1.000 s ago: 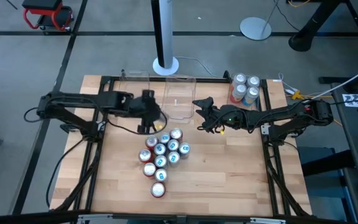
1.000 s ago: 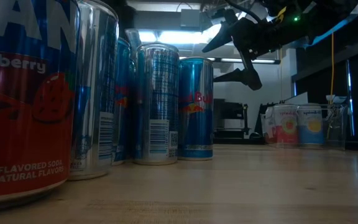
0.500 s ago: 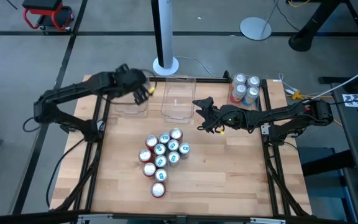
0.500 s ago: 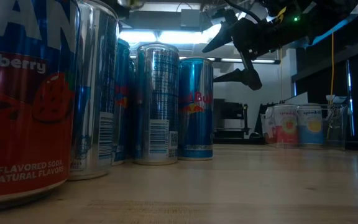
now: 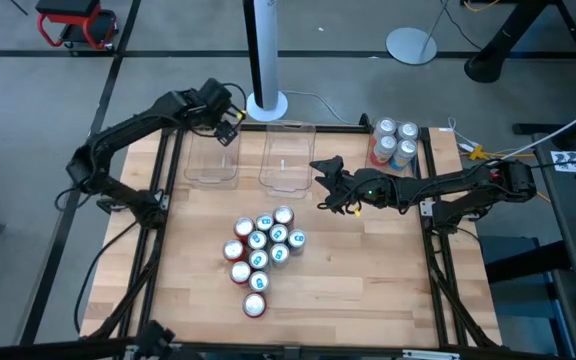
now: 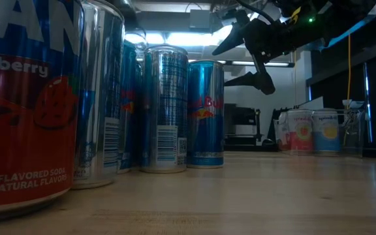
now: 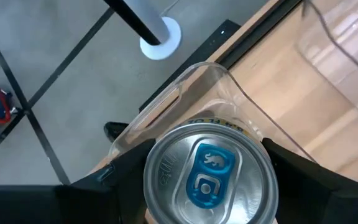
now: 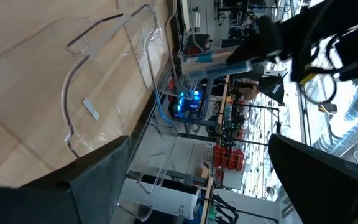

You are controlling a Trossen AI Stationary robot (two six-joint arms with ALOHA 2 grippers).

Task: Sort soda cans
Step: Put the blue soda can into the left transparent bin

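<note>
We are looking down on a wooden surface (image 5: 368, 280) framed by black rails, the largest thing in view. Two dark arms are reaching over it from either side.

Three clear bins are sitting along the far edge. The left bin (image 5: 211, 160) is lying under the left claw, the middle bin (image 5: 288, 160) is standing just beside it, and the right bin (image 5: 393, 145) at the far right corner is holding four soda cans with silver tops, seen in the low view as pale cans with fruit prints (image 6: 313, 130).

The main cluster of soda cans (image 5: 261, 250) is standing near the middle of the surface, packed close together and touching, red, blue and silver bodies mixed, with one can (image 5: 255, 305) standing a little apart at the near end. In the low view we are seeing a red can (image 6: 25, 98) closest to the camera and blue and silver ones (image 6: 205, 112) behind it.

The left claw (image 5: 226, 128) is hanging over the far end of the left bin, clamped on a soda can (image 7: 209, 175) whose silver top with a blue tab is filling the left wrist view, with the bin's rim (image 7: 222, 71) directly beyond it.

The right claw (image 5: 324, 185) is hovering above the surface just beside the middle bin, its fingers (image 6: 261, 81) spread wide apart and holding nothing.
</note>
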